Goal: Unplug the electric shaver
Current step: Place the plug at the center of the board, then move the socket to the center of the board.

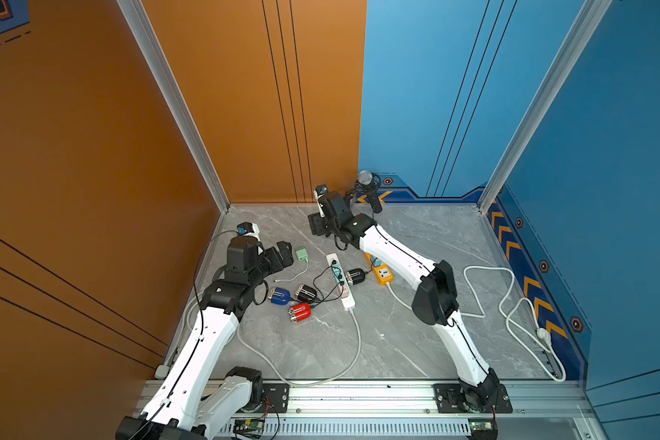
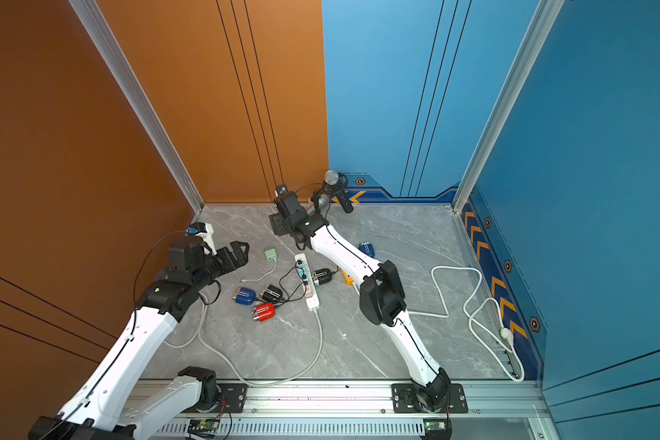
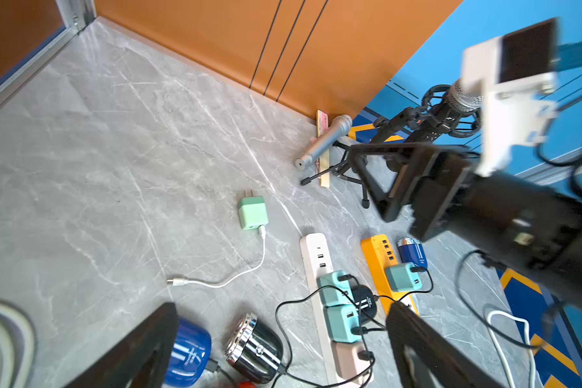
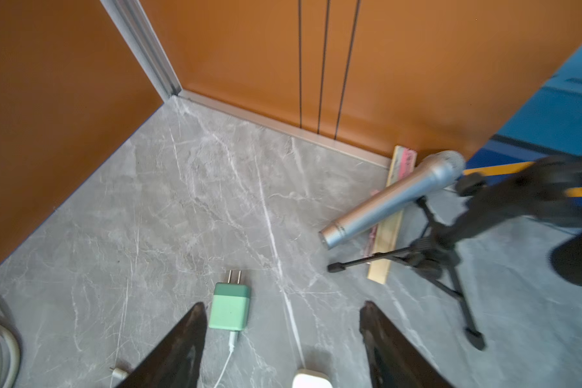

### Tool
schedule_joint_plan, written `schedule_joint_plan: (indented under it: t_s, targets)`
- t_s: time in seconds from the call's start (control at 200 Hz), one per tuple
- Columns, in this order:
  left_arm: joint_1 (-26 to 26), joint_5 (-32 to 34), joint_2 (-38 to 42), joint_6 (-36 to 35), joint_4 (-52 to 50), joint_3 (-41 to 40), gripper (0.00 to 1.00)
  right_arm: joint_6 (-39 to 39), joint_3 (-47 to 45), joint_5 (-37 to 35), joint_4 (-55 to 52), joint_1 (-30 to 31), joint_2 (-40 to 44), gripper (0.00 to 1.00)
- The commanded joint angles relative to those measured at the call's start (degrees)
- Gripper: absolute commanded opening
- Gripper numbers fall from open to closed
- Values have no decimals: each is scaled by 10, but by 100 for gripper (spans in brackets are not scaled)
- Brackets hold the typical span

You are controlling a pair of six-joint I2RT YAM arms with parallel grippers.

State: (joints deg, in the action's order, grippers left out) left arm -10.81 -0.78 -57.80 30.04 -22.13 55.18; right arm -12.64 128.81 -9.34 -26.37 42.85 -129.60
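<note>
Left wrist view: a teal adapter [image 3: 333,287] sits plugged into the strip [image 3: 316,245], its black cord trailing toward a black shaver [image 3: 254,349] lying near; which cord feeds which shaver I cannot tell. The green charger [image 4: 229,309] lies loose, 2 prongs bare. Left gripper [image 2: 242,251] and right gripper [image 4: 283,304] both hang spread, empty. That adapter looks light, rigid, slick and firmly seated: pinch its flat sides, pull straight; the strip may lift unless pinned.

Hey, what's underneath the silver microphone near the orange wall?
A pale wooden strip with a pink edge lies under the silver microphone; the stretch directly beneath is covered.
</note>
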Motion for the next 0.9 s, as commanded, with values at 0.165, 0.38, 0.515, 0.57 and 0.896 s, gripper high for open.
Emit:
schedule_joint_plan:
  t_s: [0.165, 0.38, 0.515, 0.57, 0.896]
  targets:
    - [-86, -23, -160, -39, -2, 117, 100, 17, -327, -28, -4, -62, 258, 74]
    - [-143, -17, -306, -24, -3, 221, 100, -1, -557, 12, -2, -135, 401, 72]
    - [-169, -27, -402, 25, -3, 291, 97, 11, -626, 48, 2, -169, 413, 70]
    - [-181, -31, -440, 33, -3, 321, 97, 13, -640, 68, 11, -180, 403, 69]
    - [-202, -35, -586, 119, -6, 433, 94, 20, -622, 150, 61, -194, 303, 72]
